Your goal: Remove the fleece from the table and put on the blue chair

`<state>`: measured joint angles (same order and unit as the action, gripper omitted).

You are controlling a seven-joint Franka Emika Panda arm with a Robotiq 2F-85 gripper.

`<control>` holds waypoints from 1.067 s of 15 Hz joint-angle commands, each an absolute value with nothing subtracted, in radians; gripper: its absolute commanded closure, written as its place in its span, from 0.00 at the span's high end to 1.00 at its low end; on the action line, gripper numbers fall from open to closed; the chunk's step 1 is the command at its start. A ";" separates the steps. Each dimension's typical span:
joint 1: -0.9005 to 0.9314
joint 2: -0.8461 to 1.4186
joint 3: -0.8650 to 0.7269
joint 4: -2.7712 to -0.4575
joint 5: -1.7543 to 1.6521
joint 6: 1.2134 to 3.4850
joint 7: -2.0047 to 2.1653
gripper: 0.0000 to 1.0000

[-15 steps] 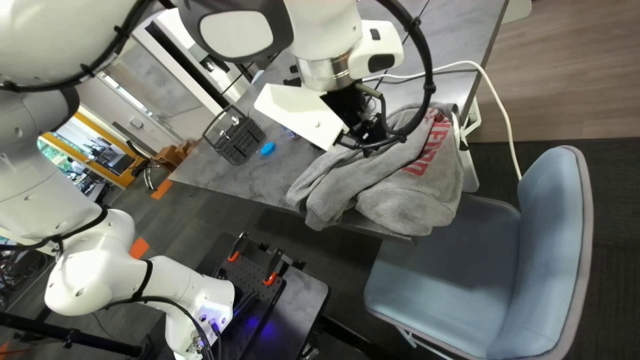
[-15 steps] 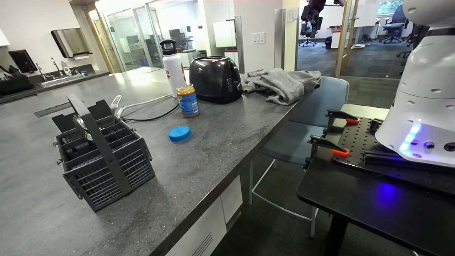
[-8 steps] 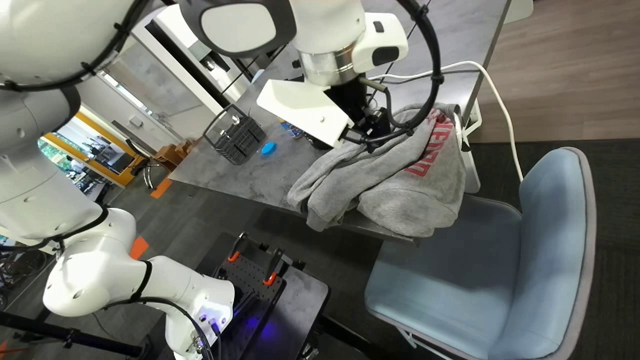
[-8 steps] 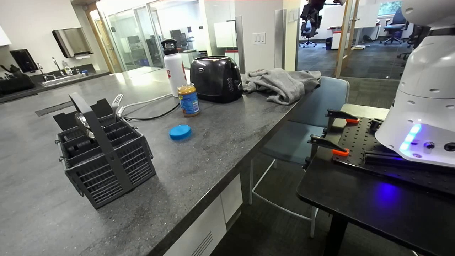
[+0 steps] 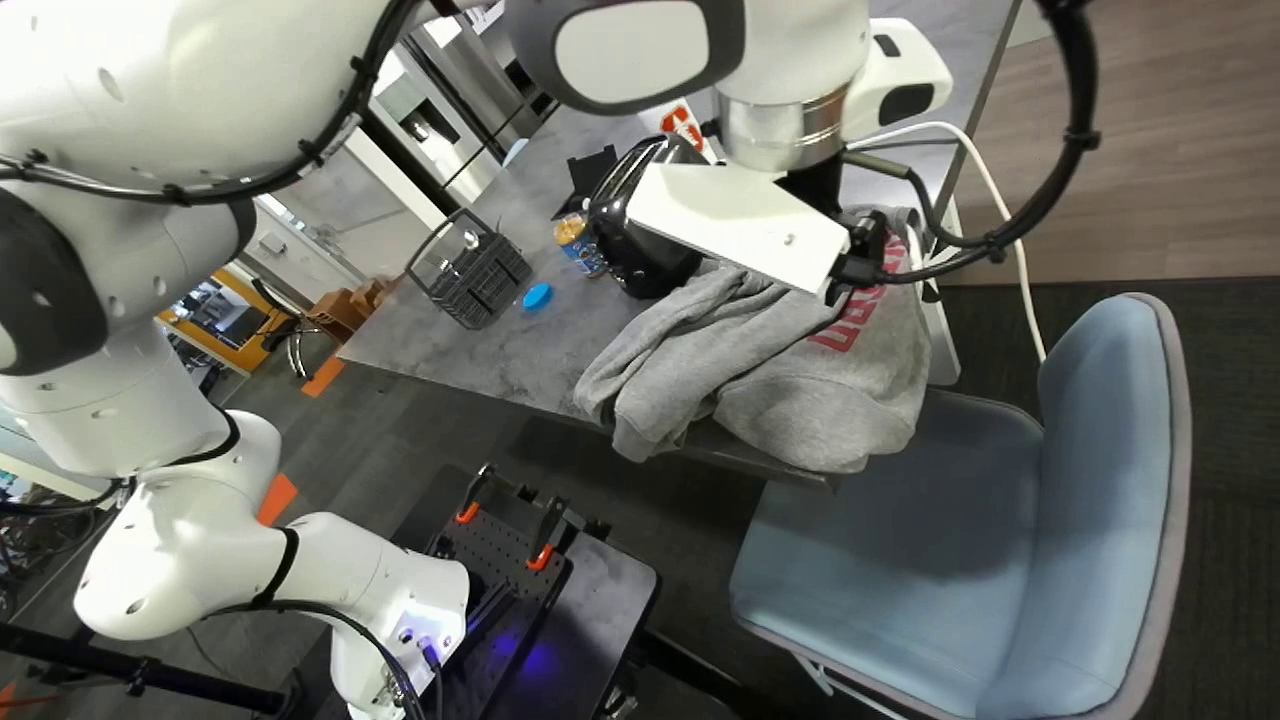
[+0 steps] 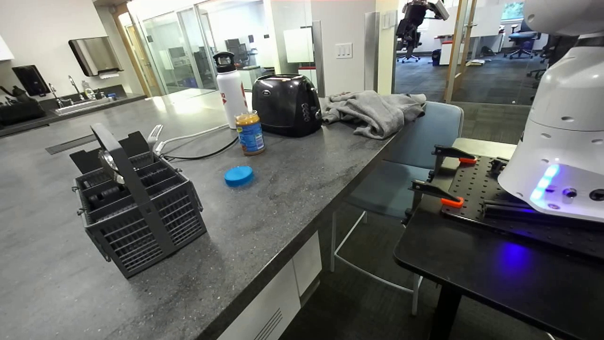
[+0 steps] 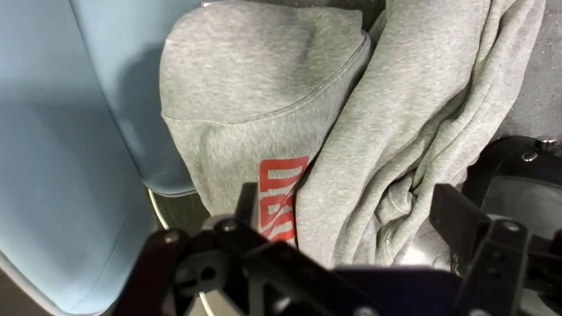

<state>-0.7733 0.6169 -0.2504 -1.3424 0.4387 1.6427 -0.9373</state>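
One toaster [image 6: 285,106] beside the fleece [image 6: 377,113]

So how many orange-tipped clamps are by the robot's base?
2, both along one edge of the perforated plate: a nearer clamp and a farther clamp in an exterior view. The base may hide more.

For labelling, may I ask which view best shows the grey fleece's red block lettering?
Wrist view: red block lettering is largest. In an exterior view it is smaller; in an exterior view, the fleece shows none legibly.

Fleece [image 6: 376,113] on table [image 6: 288,198] beside toaster [image 6: 286,106]
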 commanded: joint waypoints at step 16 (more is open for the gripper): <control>-0.815 0.926 -0.122 -1.045 0.397 1.705 -0.886 1.00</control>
<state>-0.8250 0.9062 -0.1274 -1.0516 0.3929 1.6628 -0.8798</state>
